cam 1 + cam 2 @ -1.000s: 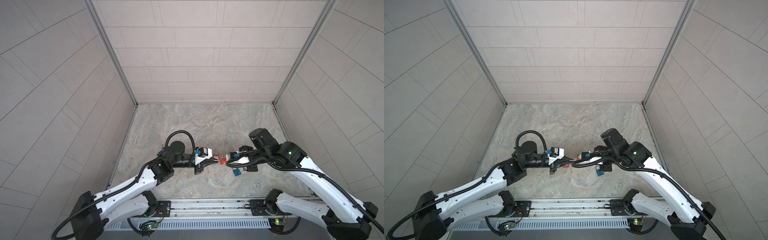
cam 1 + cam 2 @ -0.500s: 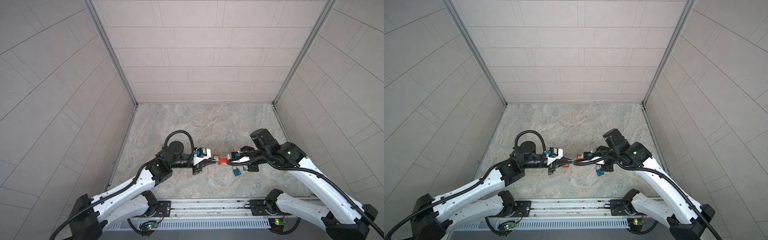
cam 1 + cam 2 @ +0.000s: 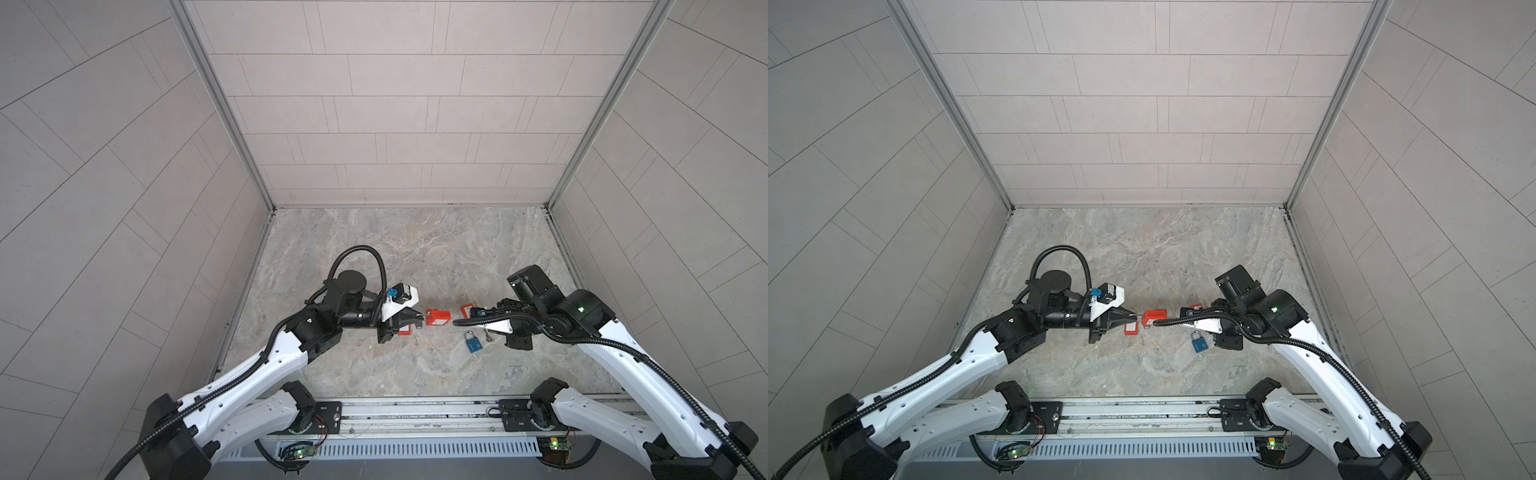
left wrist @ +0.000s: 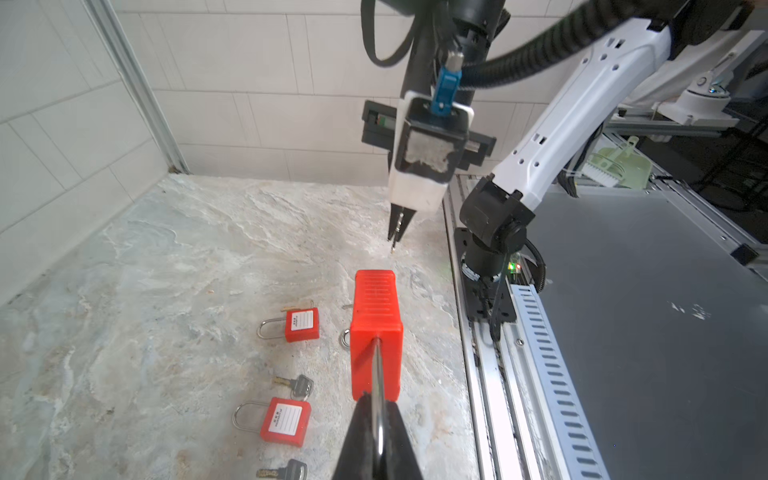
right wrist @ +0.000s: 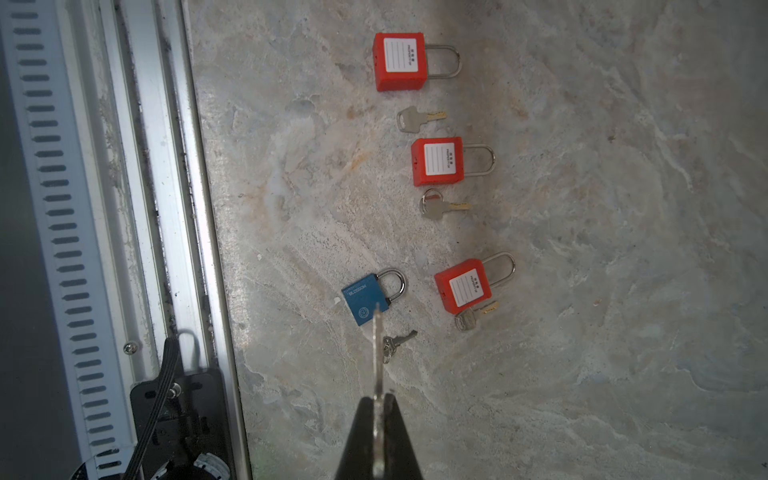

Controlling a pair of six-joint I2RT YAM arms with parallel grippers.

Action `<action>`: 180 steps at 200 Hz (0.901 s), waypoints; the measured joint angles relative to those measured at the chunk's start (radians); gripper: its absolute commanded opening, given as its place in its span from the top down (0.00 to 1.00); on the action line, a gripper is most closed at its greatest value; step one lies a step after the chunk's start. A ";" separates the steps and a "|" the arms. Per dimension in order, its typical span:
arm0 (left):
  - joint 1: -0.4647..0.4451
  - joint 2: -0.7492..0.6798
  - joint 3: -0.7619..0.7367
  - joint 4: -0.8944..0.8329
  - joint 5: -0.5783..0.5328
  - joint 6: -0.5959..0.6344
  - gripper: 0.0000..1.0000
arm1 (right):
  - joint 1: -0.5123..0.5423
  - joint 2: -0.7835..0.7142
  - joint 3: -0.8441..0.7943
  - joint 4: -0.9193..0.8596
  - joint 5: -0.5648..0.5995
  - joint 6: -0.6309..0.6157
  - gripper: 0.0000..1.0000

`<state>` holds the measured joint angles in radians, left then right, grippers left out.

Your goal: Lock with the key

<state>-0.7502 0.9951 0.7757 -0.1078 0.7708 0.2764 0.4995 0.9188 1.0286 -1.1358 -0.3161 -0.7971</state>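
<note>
**Fig.** L gripper point(image 4: 377, 409) is clamping tight on the shackle point(image 4: 377, 370) of a red padlock point(image 4: 376, 328), holding it above the marble table point(image 3: 415, 249) in mid-workspace, body end facing the R gripper point(image 5: 377, 401). R gripper is pinching a silver key point(image 5: 377, 349), blade pointing down toward the table, w/ a gap btwn it & that lock. Lying below: a blue padlock point(image 5: 368, 298), three more red padlocks point(image 5: 437, 161) & loose keys point(image 5: 419, 118).

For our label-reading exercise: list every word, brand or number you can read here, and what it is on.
"BLOSSOM": on the blue padlock, in the right wrist view.
White labels on the red padlocks: print too small to read.
Nothing else is legible.
</note>
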 measured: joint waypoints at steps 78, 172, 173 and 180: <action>0.000 0.345 0.262 -0.372 0.039 0.043 1.00 | -0.003 -0.011 0.024 0.174 0.101 0.404 1.00; -0.043 0.831 0.583 -0.744 0.101 0.167 1.00 | -0.003 -0.031 -0.037 0.262 0.217 0.852 1.00; -0.043 0.834 0.586 -0.747 0.101 0.169 1.00 | -0.003 -0.032 -0.040 0.262 0.219 0.856 1.00; -0.046 0.866 0.619 -0.777 0.100 0.184 1.00 | -0.003 -0.044 -0.058 0.264 0.223 0.878 1.00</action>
<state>-0.7959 1.8610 1.3949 -0.8852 0.8711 0.4606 0.4969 0.8745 0.9710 -0.8719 -0.0929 0.0811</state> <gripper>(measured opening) 0.052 0.054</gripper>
